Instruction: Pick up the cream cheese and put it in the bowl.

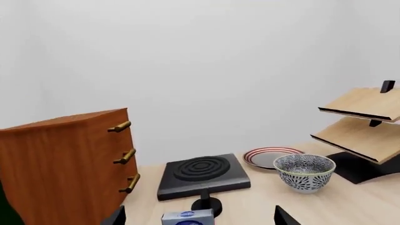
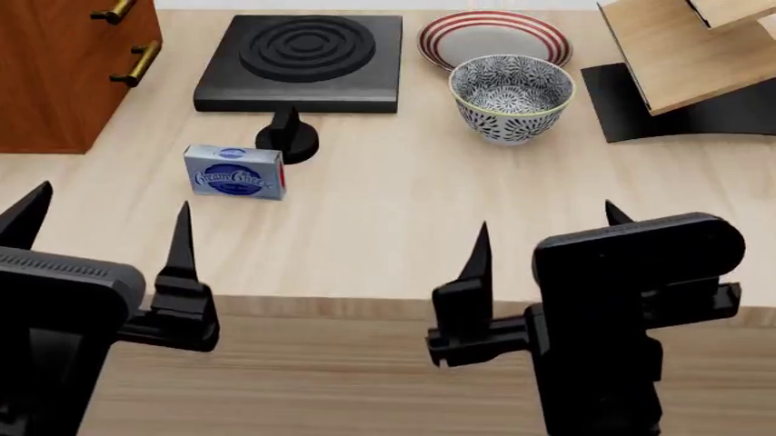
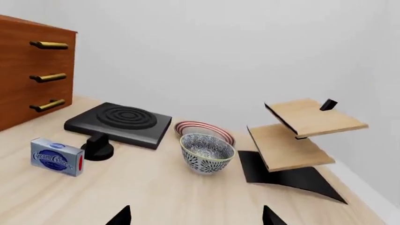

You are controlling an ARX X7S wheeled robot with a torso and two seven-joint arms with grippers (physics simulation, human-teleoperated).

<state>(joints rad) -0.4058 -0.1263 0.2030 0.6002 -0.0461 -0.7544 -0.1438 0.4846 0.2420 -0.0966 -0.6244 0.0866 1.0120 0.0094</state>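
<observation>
The cream cheese, a pale blue box with a dark blue oval logo and a red end, lies on the wooden table left of centre; it also shows in the right wrist view and at the edge of the left wrist view. The patterned bowl stands upright at the back right, also in the wrist views. My left gripper is open and empty near the table's front edge, short of the box. My right gripper is open and empty at the front right.
A black stove burner with a knob sits behind the box. A red-striped plate lies behind the bowl. A wooden drawer cabinet stands far left. A two-tier wooden rack stands far right.
</observation>
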